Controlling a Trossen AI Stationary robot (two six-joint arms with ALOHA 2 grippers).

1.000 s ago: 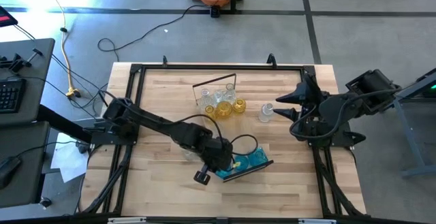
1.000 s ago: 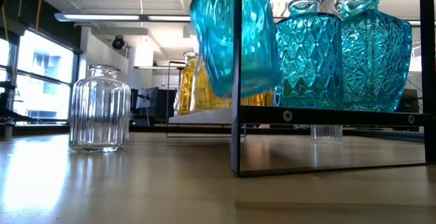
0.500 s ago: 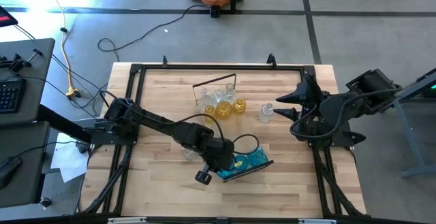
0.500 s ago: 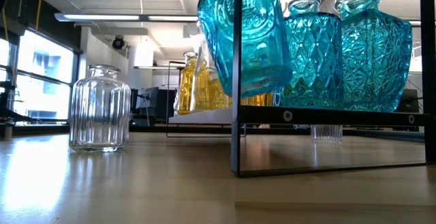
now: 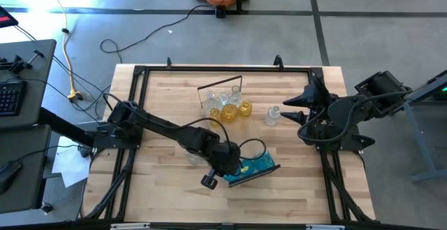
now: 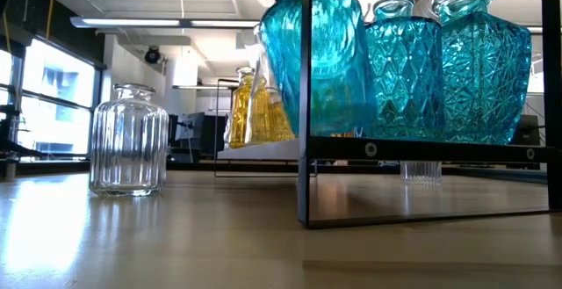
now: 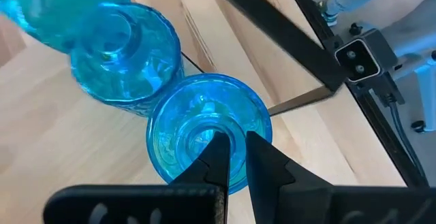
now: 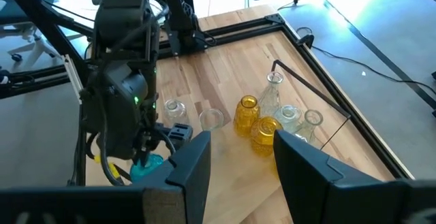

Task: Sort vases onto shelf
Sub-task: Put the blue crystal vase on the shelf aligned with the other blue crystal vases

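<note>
My left gripper (image 5: 230,166) is shut on a blue vase (image 6: 318,61) at the left end of the shelf (image 6: 439,150), which stands near the table's front. The vase is tilted, its base at the level of the board, beside two other blue vases (image 6: 399,69) (image 6: 479,68) standing on the shelf. A clear ribbed vase (image 6: 129,140) stands on the table to the shelf's left. My right gripper (image 8: 242,146) waits open and raised at the table's right side (image 5: 302,98), holding nothing. My left gripper pinches the rim of the blue vase's neck (image 7: 212,137) between its two fingers, one finger (image 7: 219,154) seemingly in the mouth and the other (image 7: 262,161) outside. The fingers come slanting down from above. The vase hangs tilted below them; whether its base rests on the board I cannot tell.
A thin dark wire frame (image 5: 218,90) at the table's far middle has yellow vases (image 5: 236,111) and clear vases (image 5: 216,101) by it. One clear vase (image 5: 272,115) stands apart near my right gripper. A black metal frame (image 5: 133,118) rims the table.
The blue vase in my left gripper has stayed tilted, shifted a little toward the two blue vases on the shelf, and sunk until its base is level with the board. The gripper has stayed shut on it.
</note>
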